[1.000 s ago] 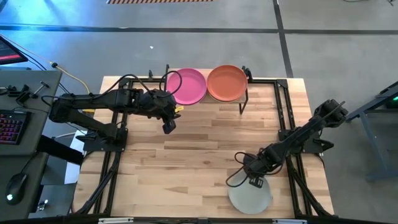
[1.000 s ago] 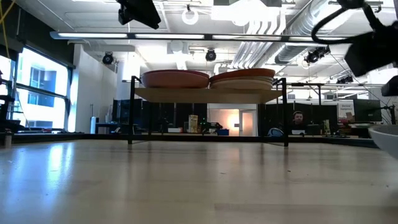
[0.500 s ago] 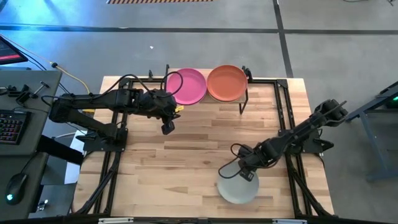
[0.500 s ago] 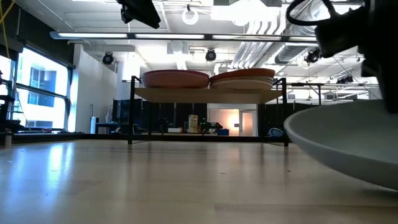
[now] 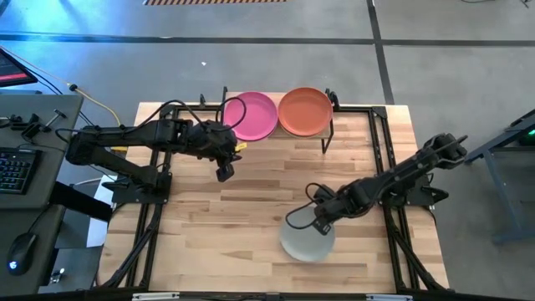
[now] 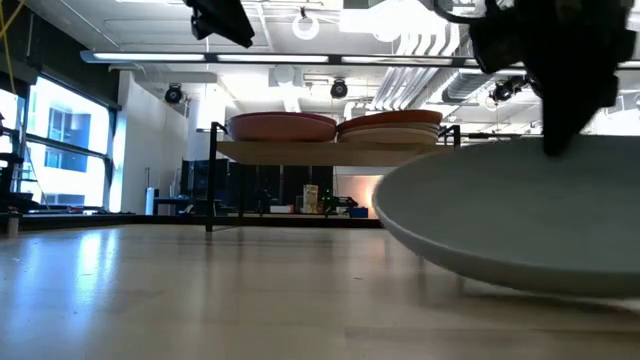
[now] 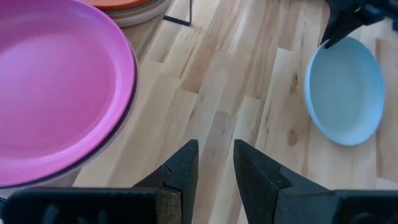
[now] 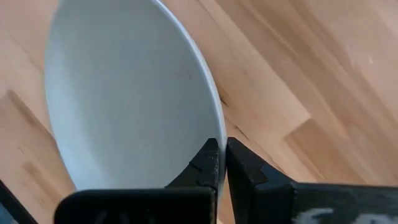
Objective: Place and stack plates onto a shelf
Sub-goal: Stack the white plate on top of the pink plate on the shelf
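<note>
My right gripper (image 5: 321, 222) is shut on the pale mint-white plate (image 5: 307, 241), which is low over the table's near middle. That plate fills the right of the low view (image 6: 520, 220). My left gripper (image 5: 224, 172) hovers above the table left of the shelf (image 6: 330, 150), fingers slightly apart (image 7: 216, 149) and holding nothing. Two plate stacks rest on the shelf. The left stack has the magenta plate (image 5: 253, 115) on top and the right stack has the terracotta orange plate (image 5: 305, 111) on top. The plates beneath them show only as edges. My right gripper (image 8: 222, 146) pinches the pale plate's rim (image 8: 208, 118) between its two fingers, one on the inner face and one on the outer. It comes slanting down from the table's right and far side, at the plate's far-right edge. I cannot tell whether the plate's underside touches the table.
Black arm frames (image 5: 142, 226) run along the table's left and right sides. Bare wooden tabletop (image 5: 242, 217) lies between the held plate and the shelf. A desk with a keyboard (image 5: 17, 167) stands left of the table.
My right gripper has carried the pale plate from the table's near right corner toward the left and slightly toward the far edge, staying shut on its rim. In the low view the plate has grown from a sliver at the right edge to fill the right half.
</note>
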You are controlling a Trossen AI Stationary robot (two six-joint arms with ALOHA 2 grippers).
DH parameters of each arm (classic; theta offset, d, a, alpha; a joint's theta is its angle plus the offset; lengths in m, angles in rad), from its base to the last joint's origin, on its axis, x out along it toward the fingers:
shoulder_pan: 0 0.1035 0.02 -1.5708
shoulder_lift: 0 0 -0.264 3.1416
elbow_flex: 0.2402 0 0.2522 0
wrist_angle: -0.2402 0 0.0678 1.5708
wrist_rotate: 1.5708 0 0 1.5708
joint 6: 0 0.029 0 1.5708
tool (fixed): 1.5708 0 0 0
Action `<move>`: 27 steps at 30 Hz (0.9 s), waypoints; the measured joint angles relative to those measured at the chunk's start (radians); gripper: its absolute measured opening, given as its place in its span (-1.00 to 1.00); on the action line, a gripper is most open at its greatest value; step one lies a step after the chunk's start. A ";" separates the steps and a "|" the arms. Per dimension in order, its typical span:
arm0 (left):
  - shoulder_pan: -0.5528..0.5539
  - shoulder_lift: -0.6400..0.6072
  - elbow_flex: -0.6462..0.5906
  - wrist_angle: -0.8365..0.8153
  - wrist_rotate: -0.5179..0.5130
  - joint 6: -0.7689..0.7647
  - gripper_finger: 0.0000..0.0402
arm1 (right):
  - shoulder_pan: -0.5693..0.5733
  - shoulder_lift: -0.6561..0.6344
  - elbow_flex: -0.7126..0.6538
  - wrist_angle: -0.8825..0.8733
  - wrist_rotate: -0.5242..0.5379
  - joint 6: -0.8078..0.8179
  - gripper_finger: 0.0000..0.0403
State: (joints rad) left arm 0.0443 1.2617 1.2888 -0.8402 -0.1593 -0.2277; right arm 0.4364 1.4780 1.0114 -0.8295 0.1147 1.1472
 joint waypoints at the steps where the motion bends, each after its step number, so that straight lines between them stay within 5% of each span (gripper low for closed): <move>1: 0.004 0.000 0.000 -0.001 0.000 0.012 -0.53 | -0.006 0.000 0.009 0.001 0.007 -0.008 -1.00; 8: 0.051 0.000 0.000 -0.001 0.002 0.039 -0.41 | -0.075 0.000 0.069 0.002 0.056 -0.054 -1.00; 14: 0.115 0.000 0.000 -0.001 0.106 0.038 -0.26 | -0.148 0.000 0.101 0.000 0.093 -0.090 -1.00; 27: 0.279 0.000 0.000 0.016 0.220 -0.128 -0.17 | -0.378 0.000 0.272 -0.040 0.091 -0.278 -1.00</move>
State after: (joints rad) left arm 0.3234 1.2617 1.2888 -0.8240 0.0608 -0.3562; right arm 0.0582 1.4780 1.2838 -0.8697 0.2054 0.8694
